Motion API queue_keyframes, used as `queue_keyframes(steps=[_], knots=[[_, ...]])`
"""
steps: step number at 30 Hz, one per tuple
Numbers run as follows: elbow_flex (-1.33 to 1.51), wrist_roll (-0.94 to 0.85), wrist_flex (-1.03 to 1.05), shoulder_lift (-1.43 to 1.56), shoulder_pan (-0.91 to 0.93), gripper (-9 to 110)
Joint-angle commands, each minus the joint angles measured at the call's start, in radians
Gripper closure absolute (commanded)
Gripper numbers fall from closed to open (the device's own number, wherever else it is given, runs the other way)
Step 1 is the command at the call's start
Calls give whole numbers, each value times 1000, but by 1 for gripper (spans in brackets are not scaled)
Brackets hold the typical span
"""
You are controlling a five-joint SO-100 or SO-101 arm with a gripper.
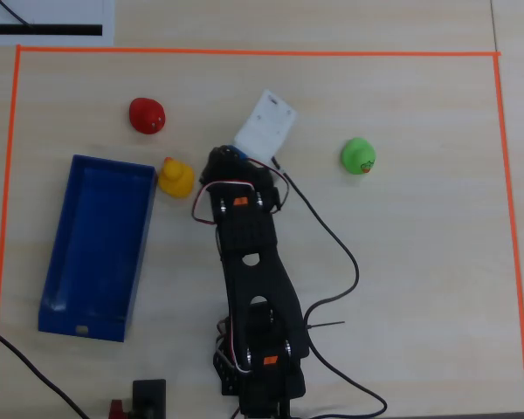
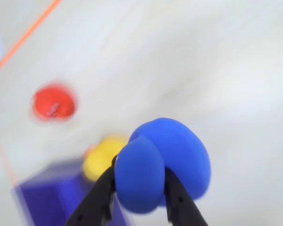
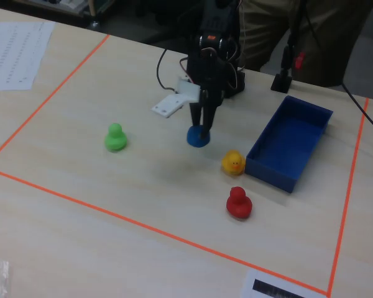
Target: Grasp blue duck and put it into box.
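Note:
My gripper (image 2: 140, 181) is shut on the blue duck (image 2: 162, 162), whose round body fills the lower middle of the wrist view between the two black fingers (image 2: 101, 193). From the fixed view the blue duck (image 3: 198, 136) hangs in the gripper (image 3: 202, 127) just above the table, left of the box (image 3: 290, 146). The box (image 1: 99, 244) is a long dark-blue tray at the left of the overhead view; there the arm covers most of the duck and only a blue sliver (image 1: 237, 154) shows.
A yellow duck (image 1: 175, 177) sits right beside the box's near corner. A red duck (image 1: 147, 115) and a green duck (image 1: 358, 156) stand apart on the table. Orange tape (image 1: 244, 52) frames the work area. A cable (image 1: 332, 253) trails beside the arm.

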Motion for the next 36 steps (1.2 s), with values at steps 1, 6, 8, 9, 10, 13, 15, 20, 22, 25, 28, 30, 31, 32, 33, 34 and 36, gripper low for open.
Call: queue_keyframes(steps=[1,6,8,9,10,13,15,20,22,25,28,30,31,32,33,34,36], knots=[[-405,109,337,-89,-285,101],[-597,164,445,-276,-541,101],[-644,193,451,-347,-612,101],[-667,199,457,-377,-635,101],[-692,212,459,-407,-649,101],[-796,238,511,-495,-666,101],[-844,236,551,-538,-689,101],[-769,72,574,-546,-750,68],[-746,64,563,-540,-742,69],[-750,83,546,-529,-684,80],[-746,83,528,-472,-581,84],[-684,67,476,-377,-491,94],[-646,63,445,-324,-436,99],[-594,48,411,-261,-376,101],[-525,25,368,-190,-310,101],[-440,-9,313,-115,-242,101],[-236,-95,184,51,-95,101]])
